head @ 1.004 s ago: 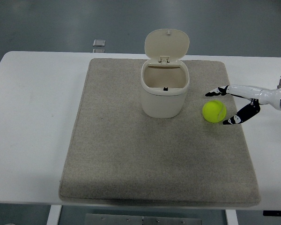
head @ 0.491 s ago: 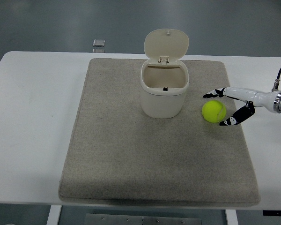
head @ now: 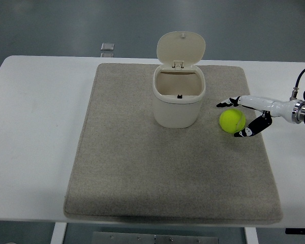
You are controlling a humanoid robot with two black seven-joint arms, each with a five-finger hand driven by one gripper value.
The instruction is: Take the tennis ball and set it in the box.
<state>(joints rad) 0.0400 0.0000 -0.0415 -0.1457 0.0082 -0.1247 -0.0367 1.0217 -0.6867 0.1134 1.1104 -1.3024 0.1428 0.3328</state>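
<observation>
A yellow-green tennis ball (head: 232,121) lies on the grey mat (head: 142,168), right of the box. The box (head: 178,101) is a cream bin with its hinged lid standing open at the back. My right hand (head: 233,118) reaches in from the right edge. Its fingers are spread around the ball: one fingertip (head: 222,104) at the ball's far side, another at its near right side. I cannot tell whether they touch the ball, which rests on the mat. The left arm is out of view.
The mat covers most of the white table (head: 35,127). A small grey square object (head: 107,47) lies on the floor beyond the table's far edge.
My right hand has moved a little to the left, bringing its fingers closer around the ball. The ball has not moved.
</observation>
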